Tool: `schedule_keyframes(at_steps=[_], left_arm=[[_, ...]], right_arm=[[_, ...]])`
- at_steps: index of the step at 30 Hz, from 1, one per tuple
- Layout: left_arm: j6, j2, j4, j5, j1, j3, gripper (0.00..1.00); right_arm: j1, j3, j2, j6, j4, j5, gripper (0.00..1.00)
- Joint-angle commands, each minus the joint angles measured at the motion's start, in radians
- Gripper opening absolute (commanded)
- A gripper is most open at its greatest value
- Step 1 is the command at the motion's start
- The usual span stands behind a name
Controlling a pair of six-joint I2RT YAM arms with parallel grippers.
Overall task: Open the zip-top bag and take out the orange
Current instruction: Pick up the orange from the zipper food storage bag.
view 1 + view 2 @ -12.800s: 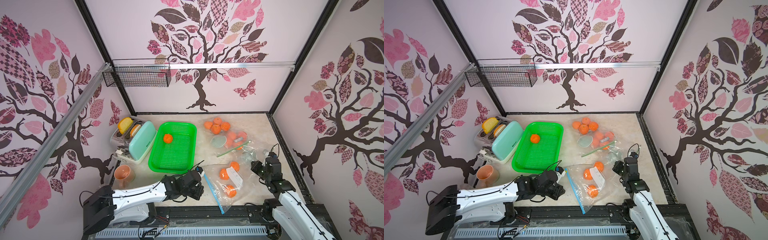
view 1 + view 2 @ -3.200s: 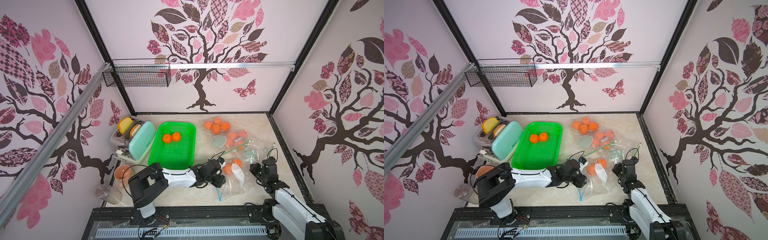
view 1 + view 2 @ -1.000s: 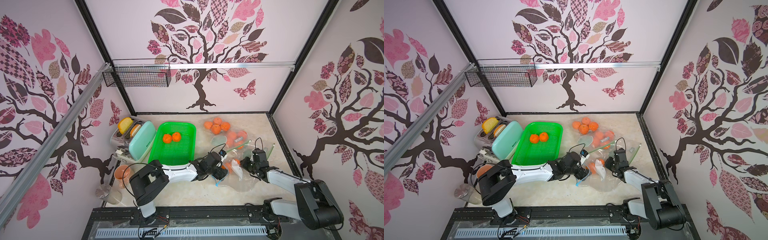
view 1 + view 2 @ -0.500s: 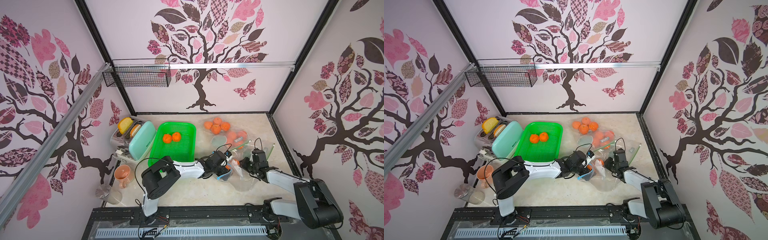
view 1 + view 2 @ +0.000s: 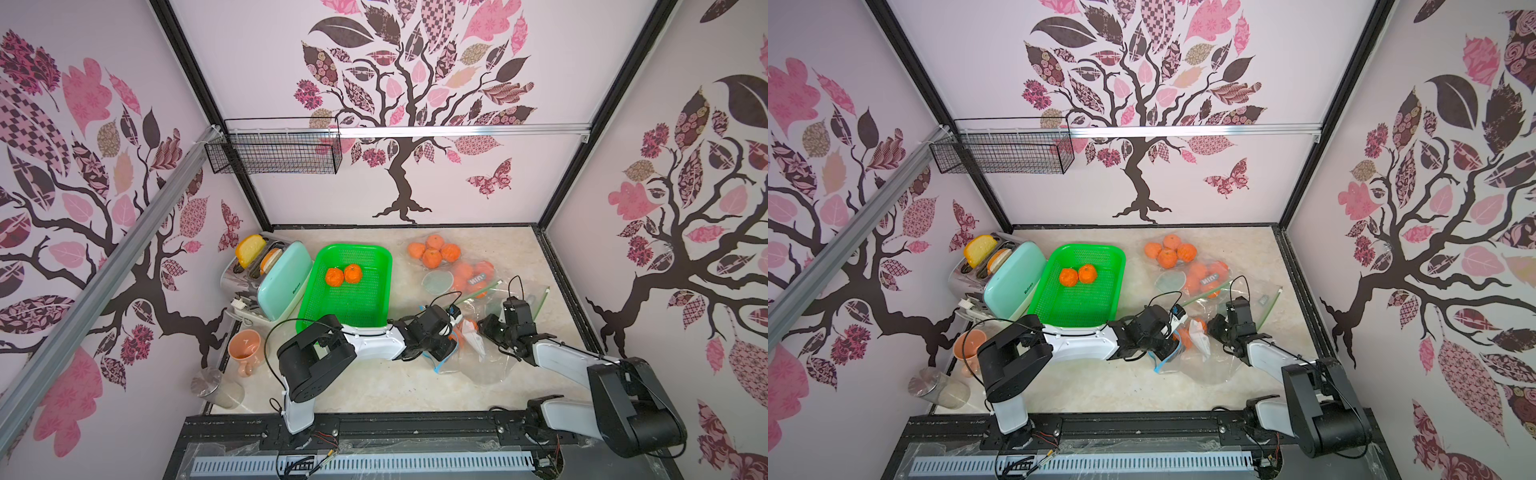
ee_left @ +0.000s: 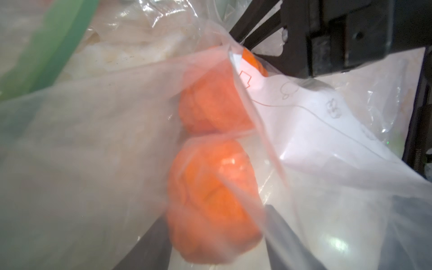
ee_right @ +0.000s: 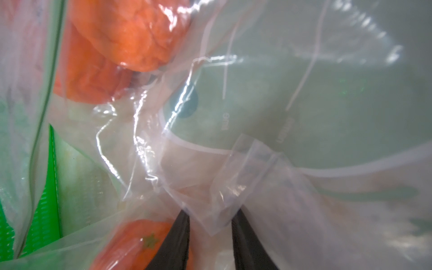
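The booth is small: three pale walls papered with a dark-branched tree in pink and maroon leaves, black posts in the corners, and a silver rail (image 5: 457,132) across the back wall. A black wire basket (image 5: 274,151) hangs from that rail at its left end. The tabletop (image 5: 374,386) is cream with a marbled look, and its front strip is bare.

Along the left side stand a mint toaster (image 5: 284,282) with yellow slices in its slots, a peach mug (image 5: 246,349) and, nearest the front edge, a glass jar (image 5: 218,390) with a metal lid. Just beside the toaster sits a green basket (image 5: 384,291) holding two loose oranges (image 5: 334,277) that touch each other. Toward the back right lie other clear bags of oranges (image 5: 432,251).

The zip-top bag (image 5: 482,365) lies crumpled on the tabletop by the green basket's front right corner, between the two arms. The left gripper (image 6: 216,211) reaches into it. In the left wrist view its dark fingers (image 6: 152,243) are closing on either side of the orange (image 6: 210,194) inside the bag — not yet clenched on it, as far as the film lets me see. A second orange (image 6: 210,100) lies just beyond. The right gripper (image 7: 210,215) sits at the bag's other side, its jaws apart with a fold of film between the tips.
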Motion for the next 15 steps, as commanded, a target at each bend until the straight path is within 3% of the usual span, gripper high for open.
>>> schedule_keyframes(at_steps=[1,8,15], left_arm=[[-0.013,-0.045,-0.004,-0.008,-0.005,-0.015,0.56],[-0.047,-0.102,-0.073,-0.029,-0.005,-0.036,0.42],[-0.119,-0.292,-0.262,0.020,-0.004,-0.135,0.41]], right_arm=[[0.010,-0.006,-0.014,-0.008,-0.023,0.008,0.34],[0.010,-0.003,-0.019,-0.011,-0.032,0.015,0.35],[0.010,0.001,-0.030,-0.011,-0.034,0.030,0.34]])
